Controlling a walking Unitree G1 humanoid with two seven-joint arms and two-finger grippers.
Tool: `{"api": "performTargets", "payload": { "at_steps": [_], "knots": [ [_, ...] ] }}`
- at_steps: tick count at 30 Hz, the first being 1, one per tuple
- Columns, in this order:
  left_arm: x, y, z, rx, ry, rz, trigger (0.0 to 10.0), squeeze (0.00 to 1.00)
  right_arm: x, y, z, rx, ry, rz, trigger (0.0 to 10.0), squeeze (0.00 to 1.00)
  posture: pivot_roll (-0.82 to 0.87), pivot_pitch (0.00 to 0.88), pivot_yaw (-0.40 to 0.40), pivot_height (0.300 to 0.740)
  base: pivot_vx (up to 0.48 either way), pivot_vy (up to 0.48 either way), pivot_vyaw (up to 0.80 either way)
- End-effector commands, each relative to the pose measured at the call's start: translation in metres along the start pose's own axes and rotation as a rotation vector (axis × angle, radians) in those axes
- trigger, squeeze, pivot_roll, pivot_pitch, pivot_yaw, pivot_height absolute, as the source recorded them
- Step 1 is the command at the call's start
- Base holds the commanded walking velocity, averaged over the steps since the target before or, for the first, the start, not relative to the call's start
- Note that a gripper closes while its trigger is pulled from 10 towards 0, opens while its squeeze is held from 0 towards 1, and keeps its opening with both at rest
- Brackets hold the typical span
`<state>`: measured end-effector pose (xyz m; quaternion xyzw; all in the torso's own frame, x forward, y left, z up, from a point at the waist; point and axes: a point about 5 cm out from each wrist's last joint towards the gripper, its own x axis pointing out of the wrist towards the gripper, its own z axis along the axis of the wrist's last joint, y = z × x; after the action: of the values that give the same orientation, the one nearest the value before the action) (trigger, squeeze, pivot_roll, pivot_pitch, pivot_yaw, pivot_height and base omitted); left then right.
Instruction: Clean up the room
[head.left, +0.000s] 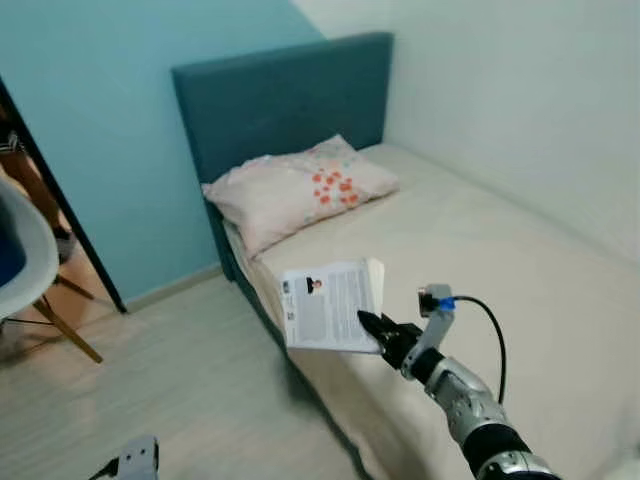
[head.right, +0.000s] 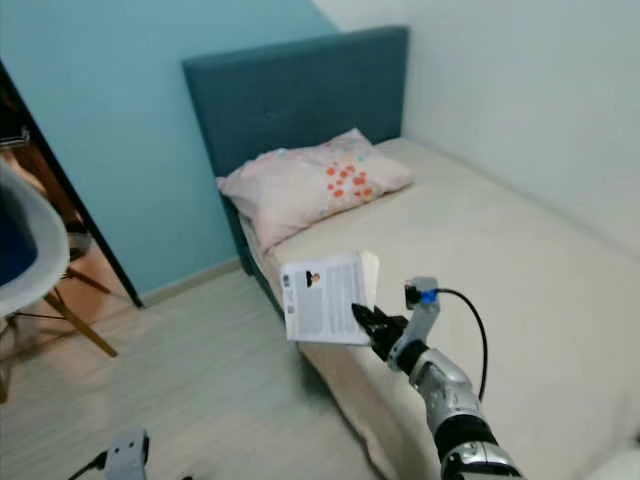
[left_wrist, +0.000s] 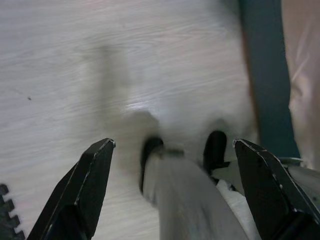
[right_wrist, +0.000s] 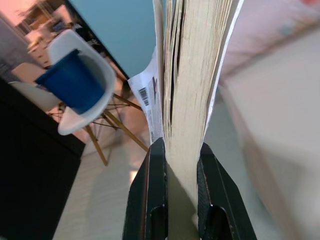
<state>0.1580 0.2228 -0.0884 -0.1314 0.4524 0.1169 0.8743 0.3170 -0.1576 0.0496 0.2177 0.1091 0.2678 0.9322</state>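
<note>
the right gripper (head.left: 372, 326) is clamped on a book (head.left: 331, 304), fingers pinching its lower edge; the book hangs in the air above the bed's (head.left: 480, 270) near edge, at about 6 o'clock from the pillow (head.left: 296, 188), its white back cover with print and a barcode facing the camera; the right arm (head.left: 470, 400) reaches in from 5 o'clock, with a black cable looping over the wrist.

the pillow, pale with orange flowers, lies at the head of the bed against the teal headboard (head.left: 285, 100); behind that stands a blue wall (head.left: 110, 120); at 9 o'clock a white chair (head.left: 25, 265) on wooden legs stands on the pale floor (head.left: 170, 390).

the chair's seat works as a holder: the right wrist view shows a blue object (right_wrist: 70, 82) sitting in the chair's shell, which the head views catch merely as a dark blue patch at the edge; that view also shows the book's yellowed page block (right_wrist: 192, 75) end on, squeezed between the two black fingers (right_wrist: 150, 200), and a dark piece of furniture (right_wrist: 30, 165) beside the chair.

the left gripper (left_wrist: 172, 165) hangs low at 7 o'clock over the floor, its fingers (left_wrist: 82, 192) spread wide apart with nothing between them; its wrist view shows a blurred grey robot part below and the bed's teal base (left_wrist: 265, 75) along one side.
</note>
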Motion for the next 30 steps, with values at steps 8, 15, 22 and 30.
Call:
{"api": "performTargets", "payload": {
  "at_steps": [8,15,22,30],
  "knots": [
    [-0.001,0.006,-0.001,0.015,0.013,0.011,10.0,0.0,0.007,-0.006,0.008,0.033,-0.044,-0.153,10.0,0.0,-0.09,0.0,-0.005,0.74,0.48,0.0,0.35],
    [0.0,0.003,0.002,0.01,0.002,0.004,10.0,0.0,-0.001,-0.017,0.004,0.095,-0.055,-0.253,10.0,0.0,-0.09,0.0,-0.01,0.74,0.413,0.0,0.0],
    [0.0,0.004,0.002,0.011,0.009,0.023,10.0,0.0,-0.014,-0.032,-0.001,0.208,-0.093,-0.382,10.0,0.0,-0.09,0.0,-0.009,0.74,0.326,0.0,0.0],
    [0.001,0.001,0.005,0.014,-0.003,0.006,10.0,0.0,-0.037,-0.054,-0.003,0.299,-0.145,-0.581,10.0,0.0,-0.09,0.0,-0.003,0.74,0.032,0.0,-0.39]
  ]
}}
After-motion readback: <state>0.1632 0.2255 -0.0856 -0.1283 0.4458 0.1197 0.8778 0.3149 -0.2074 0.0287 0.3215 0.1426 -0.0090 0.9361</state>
